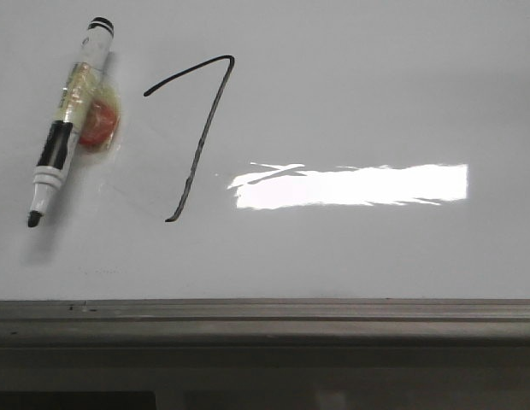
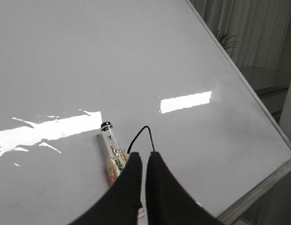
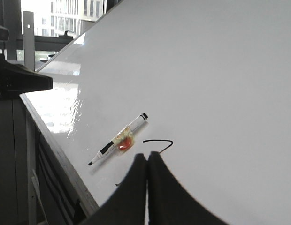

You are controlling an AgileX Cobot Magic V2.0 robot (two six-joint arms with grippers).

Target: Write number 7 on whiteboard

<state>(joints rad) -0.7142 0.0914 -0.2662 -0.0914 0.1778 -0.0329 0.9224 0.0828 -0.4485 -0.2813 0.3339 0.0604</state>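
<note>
The number 7 [image 1: 206, 128] is drawn in thin black marker on the whiteboard [image 1: 376, 94], left of the middle. A black-and-white marker pen [image 1: 70, 120] lies on the board to its left, tip toward the ledge. No gripper shows in the front view. In the left wrist view my left gripper [image 2: 145, 156] hangs over the board with a thin gap between its fingers and nothing held. Past it are the 7's top [image 2: 137, 137] and the pen [image 2: 110, 143]. My right gripper [image 3: 147, 154] is shut and empty, short of the 7 [image 3: 157, 140] and the pen [image 3: 119, 140].
A grey metal ledge [image 1: 265, 320] runs along the board's near edge. A bright light reflection [image 1: 350, 185] lies right of the 7. An orange blob under clear tape [image 1: 98, 128] sticks to the pen. Dark equipment [image 3: 19, 79] stands beyond the board's edge.
</note>
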